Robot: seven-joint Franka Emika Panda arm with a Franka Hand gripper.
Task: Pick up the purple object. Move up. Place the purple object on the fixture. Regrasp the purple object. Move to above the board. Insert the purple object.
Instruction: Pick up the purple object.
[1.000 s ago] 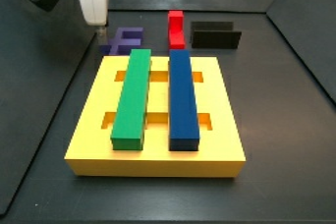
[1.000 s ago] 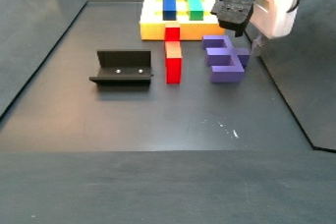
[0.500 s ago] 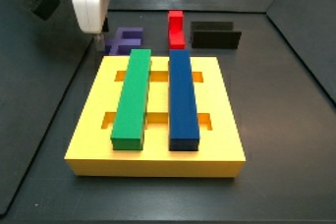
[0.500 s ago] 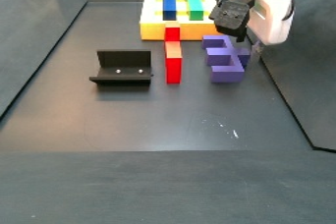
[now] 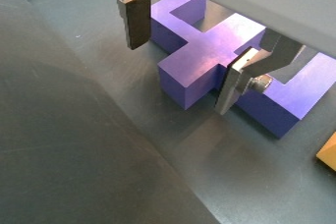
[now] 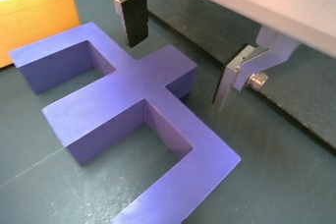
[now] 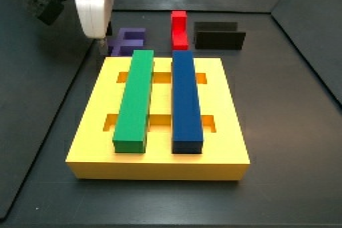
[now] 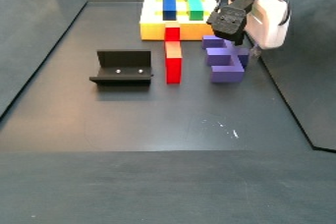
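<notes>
The gripper (image 6: 184, 51), jaws wide and empty, hangs directly above the purple object (image 6: 125, 100), which lies flat on the tabletop (image 8: 157, 120) beside the board (image 8: 164, 22), one short cross arm lying between the two fingers.

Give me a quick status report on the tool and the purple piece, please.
Tool open, above the flat matte purple cross-shaped block, fingers either side of one cross arm, not gripping. Block flat on the floor beside the yellow slotted board. Nothing in the way.
</notes>
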